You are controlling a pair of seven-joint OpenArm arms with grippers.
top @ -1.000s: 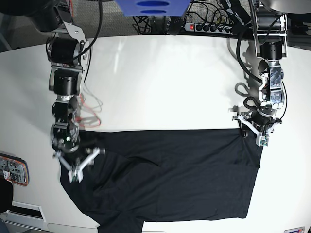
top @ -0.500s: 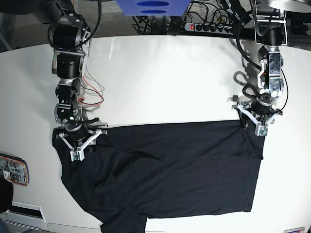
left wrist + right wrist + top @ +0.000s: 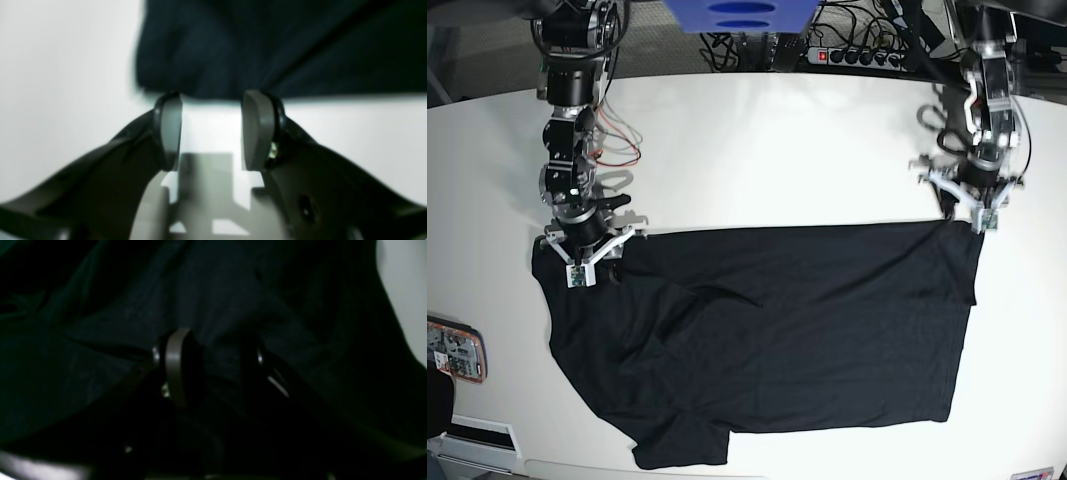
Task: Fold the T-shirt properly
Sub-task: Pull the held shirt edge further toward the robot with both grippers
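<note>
White desk [image 3: 777,150] carries the plain black short-sleeved T-shirt [image 3: 777,330], spread flat across its near half.

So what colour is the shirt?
Plain black, no print. The shirt shows best in the base view.

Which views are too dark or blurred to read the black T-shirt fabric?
Right wrist: badly underexposed, plain black T-shirt nearly swallows the right gripper. Left wrist: bright, but shirt edge is smeared by blur; left gripper sharper. Base: evenly lit, sharp.
</note>
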